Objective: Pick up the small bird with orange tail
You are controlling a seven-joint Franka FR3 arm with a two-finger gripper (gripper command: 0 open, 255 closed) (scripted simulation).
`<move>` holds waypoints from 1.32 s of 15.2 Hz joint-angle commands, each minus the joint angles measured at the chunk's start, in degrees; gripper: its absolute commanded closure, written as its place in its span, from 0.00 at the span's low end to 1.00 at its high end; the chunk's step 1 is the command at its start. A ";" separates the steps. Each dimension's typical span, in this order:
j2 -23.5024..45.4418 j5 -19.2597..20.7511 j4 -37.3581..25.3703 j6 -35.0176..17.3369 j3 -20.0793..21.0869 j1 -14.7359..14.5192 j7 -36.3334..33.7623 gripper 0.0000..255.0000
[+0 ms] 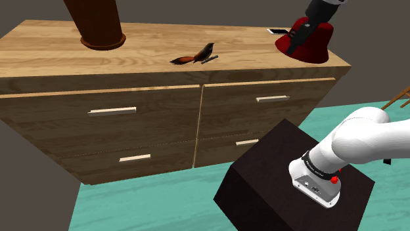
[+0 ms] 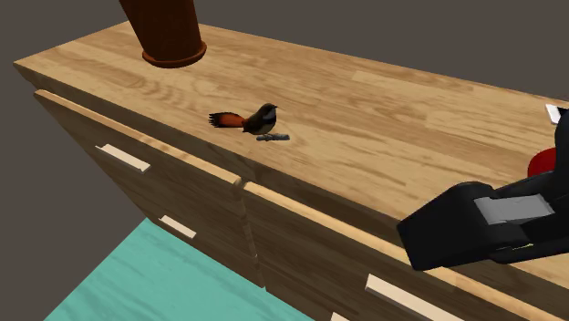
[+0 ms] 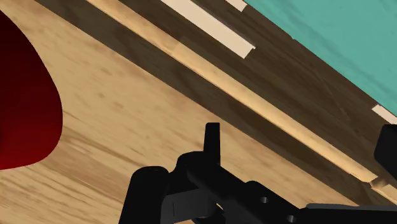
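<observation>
The small dark bird (image 1: 197, 56) with an orange tail stands on a twig near the front edge of the wooden dresser top (image 1: 59, 46). In the second exterior view the bird (image 2: 252, 119) faces right, its tail fanned to the left. My gripper (image 1: 297, 34) hovers over the dresser's right end, in front of a dark red object (image 1: 314, 44) and well to the right of the bird. The black hand (image 2: 433, 232) hangs above the dresser's front edge. In the wrist view the gripper (image 3: 299, 153) is open, its fingers (image 3: 213, 143) wide apart with nothing between them.
A tall brown vase (image 1: 100, 27) stands at the back left of the dresser top. A small white item (image 2: 556, 111) lies behind the red object (image 2: 544, 160). Drawers with pale handles (image 1: 112, 111) face a teal floor (image 1: 164, 203). My dark stand (image 1: 276, 177) sits below.
</observation>
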State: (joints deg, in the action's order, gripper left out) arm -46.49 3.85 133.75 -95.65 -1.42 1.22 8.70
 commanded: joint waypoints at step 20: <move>45.56 -1.19 -36.32 0.47 4.97 -8.62 12.15 0.00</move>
State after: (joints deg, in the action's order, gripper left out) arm -3.61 2.58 100.30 -95.90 3.08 -6.94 20.35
